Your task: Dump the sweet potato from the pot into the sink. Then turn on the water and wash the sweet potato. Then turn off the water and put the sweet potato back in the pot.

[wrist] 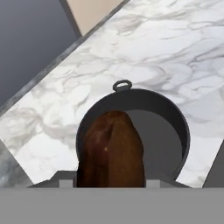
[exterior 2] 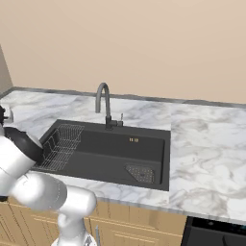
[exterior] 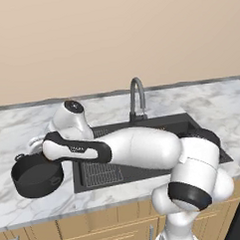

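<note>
Stage: I judge this to be the last leg, carrying the sweet potato (wrist: 111, 151) back to the pot (wrist: 144, 131); only lowering it in and letting go seems left.
Sweet potato: in the hand view it fills the space right in front of my gripper (wrist: 109, 183), above the pot's open mouth.
My gripper: half closed, and as far as I can tell pinching the sweet potato, though the fingertips are covered by it.
Pot: upright on the marble counter (exterior: 37, 124), just left of the sink (exterior: 142, 128); its inside looks bare.
Sink: the basin in the right base view holds the wire rack (exterior 2: 60, 144) and drain strainer (exterior 2: 141, 173), no potato.
Water: no stream visible from the faucet (exterior 2: 103, 96), so probably off.
Hidden: my own forearm covers the hand and potato in the left base view; contact points on the potato cannot be made out.
</note>
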Available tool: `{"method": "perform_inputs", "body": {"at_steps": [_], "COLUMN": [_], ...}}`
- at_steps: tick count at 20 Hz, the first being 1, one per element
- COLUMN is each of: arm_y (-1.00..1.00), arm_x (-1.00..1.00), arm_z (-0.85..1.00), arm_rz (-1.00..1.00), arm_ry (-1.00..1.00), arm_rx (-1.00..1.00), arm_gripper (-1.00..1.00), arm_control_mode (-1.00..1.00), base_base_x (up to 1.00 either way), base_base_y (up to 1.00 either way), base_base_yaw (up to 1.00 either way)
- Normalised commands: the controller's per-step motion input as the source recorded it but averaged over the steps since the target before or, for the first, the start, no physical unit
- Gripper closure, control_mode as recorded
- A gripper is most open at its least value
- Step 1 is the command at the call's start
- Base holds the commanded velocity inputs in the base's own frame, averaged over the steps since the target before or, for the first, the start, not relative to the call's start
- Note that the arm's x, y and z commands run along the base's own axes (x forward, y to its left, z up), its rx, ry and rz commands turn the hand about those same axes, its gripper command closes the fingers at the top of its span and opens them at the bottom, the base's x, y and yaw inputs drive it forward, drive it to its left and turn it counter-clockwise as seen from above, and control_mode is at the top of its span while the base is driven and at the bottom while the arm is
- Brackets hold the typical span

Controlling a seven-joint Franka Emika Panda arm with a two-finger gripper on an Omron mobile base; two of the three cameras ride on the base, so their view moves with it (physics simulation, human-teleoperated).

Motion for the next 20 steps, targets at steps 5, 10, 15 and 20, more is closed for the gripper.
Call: {"method": "perform_inputs", "body": {"at_steps": [5, 10, 15, 20], "arm_y": [0.23, 0.26, 0.25, 0.23], "arm_x": [0.24, 0.38, 0.33, 0.16], "arm_z": [-0.24, -0.25, -0.32, -0.25], "arm_rz": [0.00, 0.00, 0.00, 0.00], "arm_ry": [0.04, 0.07, 0.05, 0.01], "arm_rx": [-0.02, -0.01, -0.05, -0.08], "arm_gripper": [1.00, 1.00, 1.00, 1.00], "arm_control_mode": [-1.00, -1.00, -1.00, -1.00], "base_base_x": [0.00, 0.00, 0.00, 0.00], "base_base_y": [0.00, 0.00, 0.00, 0.00], "base_base_yaw": [0.00, 0.00, 0.00, 0.00]}}
